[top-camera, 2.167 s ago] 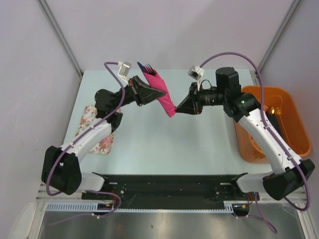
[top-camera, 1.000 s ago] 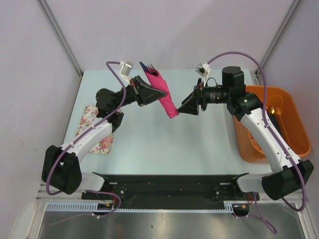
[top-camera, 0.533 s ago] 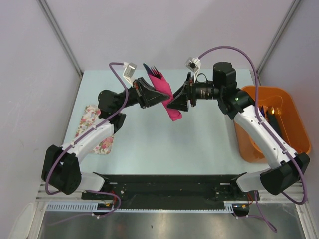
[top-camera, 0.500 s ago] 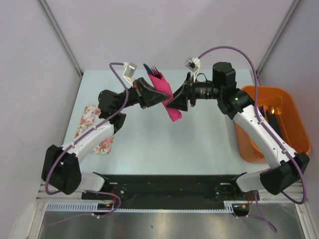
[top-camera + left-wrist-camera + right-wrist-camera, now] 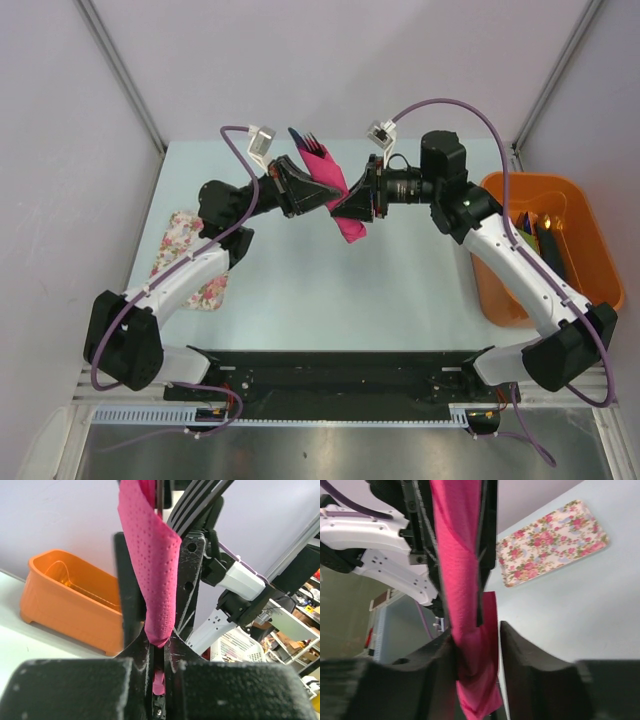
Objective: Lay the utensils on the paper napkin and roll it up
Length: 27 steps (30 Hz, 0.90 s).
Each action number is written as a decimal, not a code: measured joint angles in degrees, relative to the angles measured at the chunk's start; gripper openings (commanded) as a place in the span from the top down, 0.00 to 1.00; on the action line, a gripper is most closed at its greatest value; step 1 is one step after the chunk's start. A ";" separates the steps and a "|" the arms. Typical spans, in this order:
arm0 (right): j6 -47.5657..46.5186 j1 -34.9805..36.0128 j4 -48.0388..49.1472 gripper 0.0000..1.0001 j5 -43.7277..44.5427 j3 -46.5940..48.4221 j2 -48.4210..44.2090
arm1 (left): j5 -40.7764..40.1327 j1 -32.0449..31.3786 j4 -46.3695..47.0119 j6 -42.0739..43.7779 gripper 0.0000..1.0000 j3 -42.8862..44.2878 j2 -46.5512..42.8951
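The paper napkin (image 5: 343,212) is a magenta-pink roll wrapped around the utensils, held in the air over the table's far middle. Dark fork tines (image 5: 312,143) and a blue tip stick out of its upper end. My left gripper (image 5: 316,190) is shut on the roll's middle; in the left wrist view the roll (image 5: 150,570) rises from between my fingers (image 5: 159,645), with the tines (image 5: 197,505) above. My right gripper (image 5: 352,205) is open with its jaws on either side of the roll's lower end (image 5: 465,605); one pad touches the paper and the other stands apart (image 5: 477,645).
A floral-print cloth mat (image 5: 190,260) lies at the table's left and shows in the right wrist view (image 5: 550,540). An orange tub (image 5: 590,250) with dark and green items stands at the right edge, also in the left wrist view (image 5: 75,600).
My right gripper has moved left from beside the roll's lower tip to straddle the roll. My left gripper has shifted slightly right with the roll still in it.
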 measured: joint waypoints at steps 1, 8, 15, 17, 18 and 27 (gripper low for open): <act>0.37 0.02 0.15 0.77 -0.13 -0.28 -0.04 | -0.02 0.00 -0.33 0.26 1.00 0.02 0.02; 0.98 -0.20 1.25 0.43 -1.25 -1.09 -1.01 | -0.26 -0.37 -0.42 -0.09 1.00 0.04 0.26; 2.54 -1.25 1.33 0.51 0.07 -1.09 -1.05 | -0.20 -0.50 -0.13 -0.04 1.00 0.04 0.28; 2.75 -1.51 1.36 0.55 0.11 -1.09 -1.05 | -0.22 -0.50 -0.15 -0.04 1.00 0.04 0.28; 2.95 -1.55 1.38 0.63 0.09 -1.09 -1.05 | -0.26 -0.50 -0.13 -0.02 1.00 0.04 0.28; 2.97 -1.36 2.38 1.00 -1.33 -1.05 -1.05 | -1.01 -0.50 -0.37 -0.17 1.00 0.04 0.68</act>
